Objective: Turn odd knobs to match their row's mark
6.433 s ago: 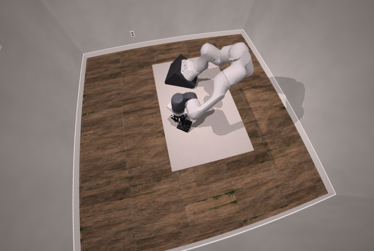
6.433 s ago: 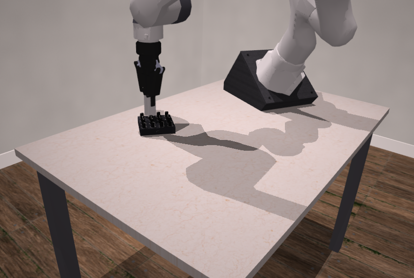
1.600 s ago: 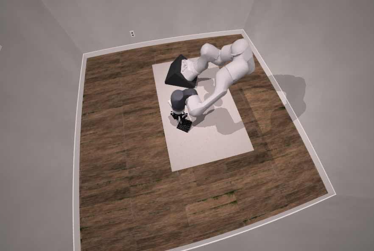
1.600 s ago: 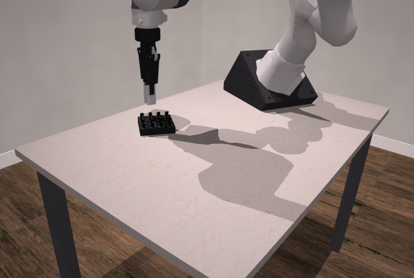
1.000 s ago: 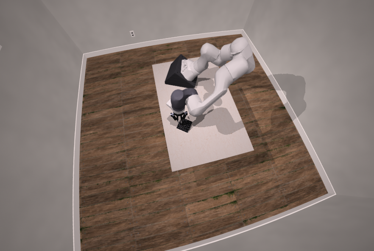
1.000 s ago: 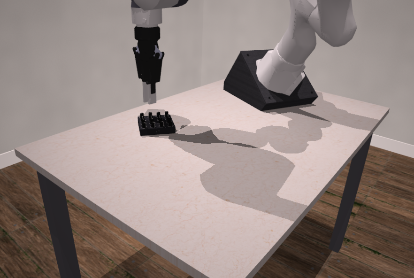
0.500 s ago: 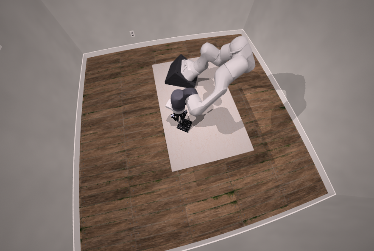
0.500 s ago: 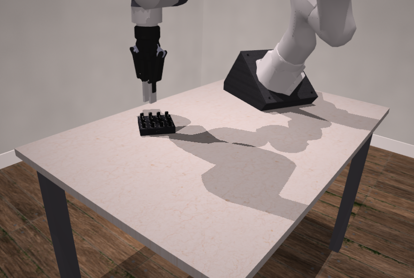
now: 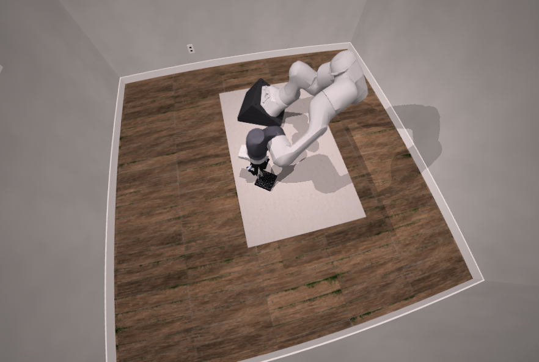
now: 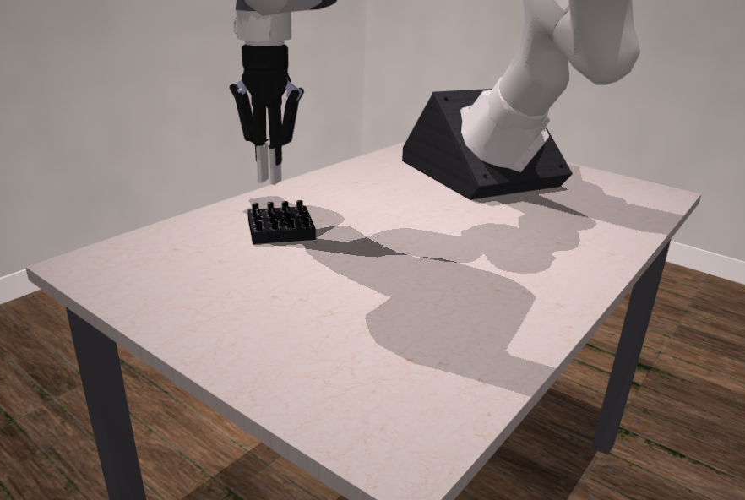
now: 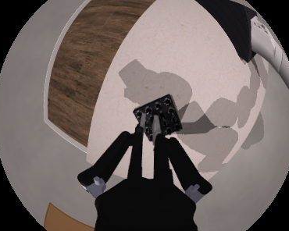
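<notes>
- Your pincer [image 10: 269,171] hung in the air above the counter [image 10: 350,353], pointing straight down, its black linkages drawn in and the two pale fingertips [image 10: 261,166] nearly together with only a thin slit between them.
- Nothing sat between those tips; the pincer was closed down almost all the way on empty air.
- The knob box [image 10: 281,224] stood on the counter below the pincer and apart from it, with a plain gap of air between the fingertips and the knob tops in the exterior view.
- In that view the box lay beneath the pincer and a little to the right of it, toward the camera; its three rows of black knobs stood upright on the flat black body.
- In the wrist view the box [image 11: 158,115] appeared just past the fingertips, turned like a diamond, and the tips covered its near corner.
- You could not have read the knobs' white lines or printed names in any view; they were too small.
- From above, the pincer [image 9: 257,169] showed just beside the box [image 9: 266,181], partly under the dark wrist.
- The arm's black wedge base [image 10: 438,141] sat well off to the right of the pincer, at the far corner of the counter.
- The arm's shadow spread across the counter from the box toward the base.
</notes>
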Controlling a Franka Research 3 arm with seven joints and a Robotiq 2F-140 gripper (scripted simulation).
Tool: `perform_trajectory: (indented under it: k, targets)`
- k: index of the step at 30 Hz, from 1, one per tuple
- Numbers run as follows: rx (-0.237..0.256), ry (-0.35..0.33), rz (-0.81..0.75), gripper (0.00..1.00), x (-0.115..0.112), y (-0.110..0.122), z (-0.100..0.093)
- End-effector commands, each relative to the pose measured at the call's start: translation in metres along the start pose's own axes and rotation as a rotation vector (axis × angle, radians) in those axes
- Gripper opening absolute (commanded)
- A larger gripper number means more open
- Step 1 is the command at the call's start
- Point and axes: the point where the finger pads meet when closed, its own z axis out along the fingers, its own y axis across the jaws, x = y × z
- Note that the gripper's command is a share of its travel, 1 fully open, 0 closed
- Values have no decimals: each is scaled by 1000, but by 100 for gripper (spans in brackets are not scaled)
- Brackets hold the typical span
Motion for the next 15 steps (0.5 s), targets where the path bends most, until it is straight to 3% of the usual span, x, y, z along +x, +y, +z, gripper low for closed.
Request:
perform_trajectory:
  k: [1, 15]
  targets:
    - [5, -5, -156, 12, 1, -1, -1]
    - [6, -4, -359, 12, 1, -1, -4]
